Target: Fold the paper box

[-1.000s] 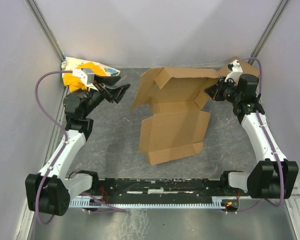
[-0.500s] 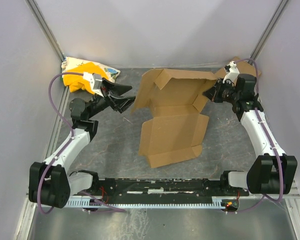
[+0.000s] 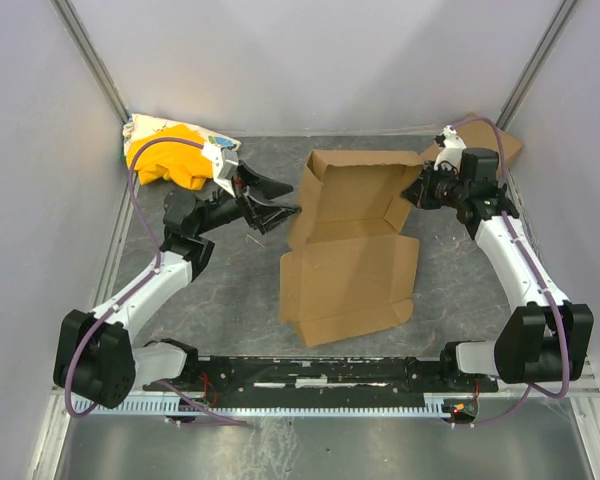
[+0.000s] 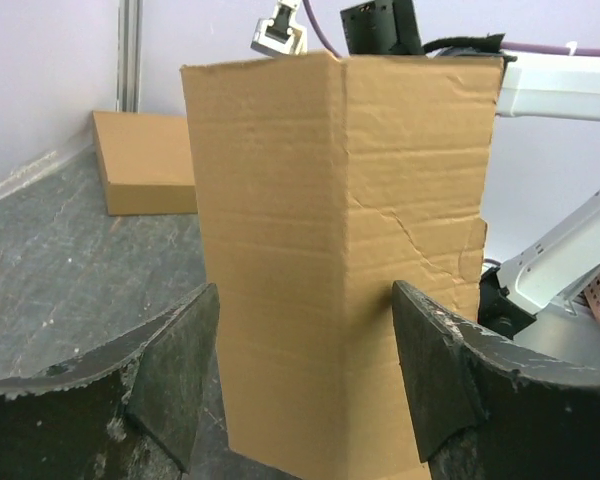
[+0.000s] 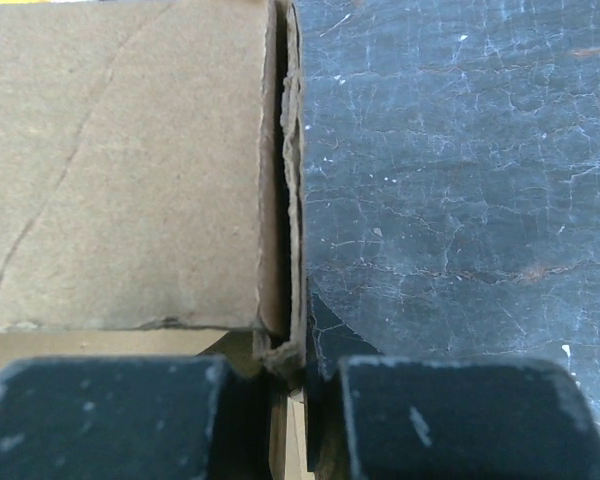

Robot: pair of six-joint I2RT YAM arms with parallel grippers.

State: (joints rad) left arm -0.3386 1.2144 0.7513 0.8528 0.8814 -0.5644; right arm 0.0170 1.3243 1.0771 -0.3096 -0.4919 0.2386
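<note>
The brown paper box (image 3: 350, 270) lies half open in the middle of the table, its back panel and side flaps raised. My left gripper (image 3: 283, 207) is open at the box's left side. In the left wrist view an upright folded corner of the paper box (image 4: 340, 240) stands just beyond the spread fingertips (image 4: 180, 370), wider than the gap between them. My right gripper (image 3: 416, 192) is shut on the raised right flap. In the right wrist view a thin cardboard edge (image 5: 292, 200) runs into the closed jaws of that gripper (image 5: 305, 365).
A second closed brown box (image 3: 501, 141) sits in the back right corner, also seen as a flat box (image 4: 145, 165) in the left wrist view. A yellow-and-white cloth bundle (image 3: 175, 152) lies at the back left. Grey walls close in three sides.
My left gripper has swung right to the box's left flap, which now stands upright and folded inward. The right gripper has shifted slightly left, still holding its flap.
</note>
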